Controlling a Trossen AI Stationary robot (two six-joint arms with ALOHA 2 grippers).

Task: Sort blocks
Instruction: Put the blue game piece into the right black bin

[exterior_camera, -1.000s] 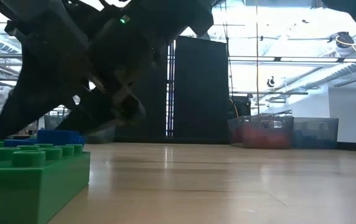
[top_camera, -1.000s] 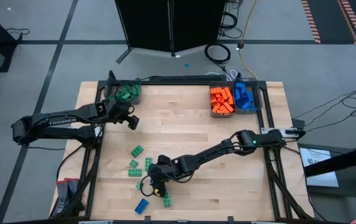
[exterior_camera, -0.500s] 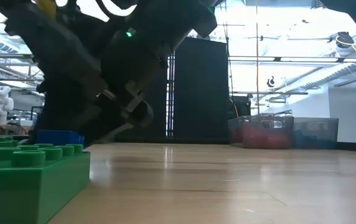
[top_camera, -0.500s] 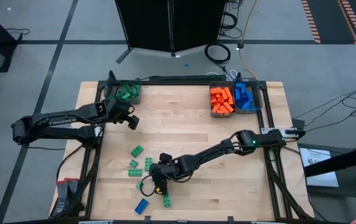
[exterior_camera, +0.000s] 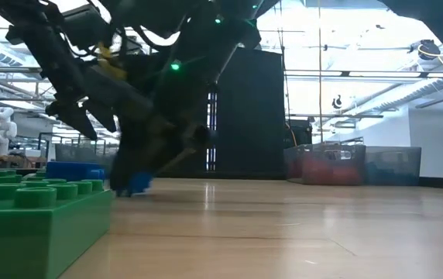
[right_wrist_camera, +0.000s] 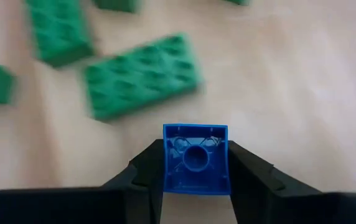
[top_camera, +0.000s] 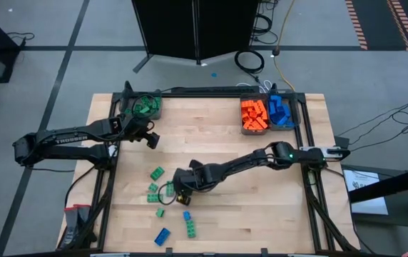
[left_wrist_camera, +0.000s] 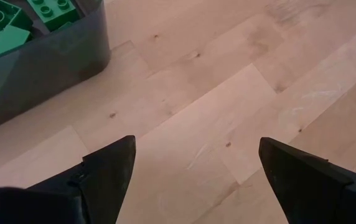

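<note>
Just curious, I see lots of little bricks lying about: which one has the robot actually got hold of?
The small blue brick, pinched underside-up in the right end effector. The loose green bricks lie untouched on the table.

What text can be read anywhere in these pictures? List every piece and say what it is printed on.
"TROSSEN": white letters along the left arm, seen in the high view.
No other readable text: the blocks, such as the blue block in the right gripper, and the bins carry none.
</note>
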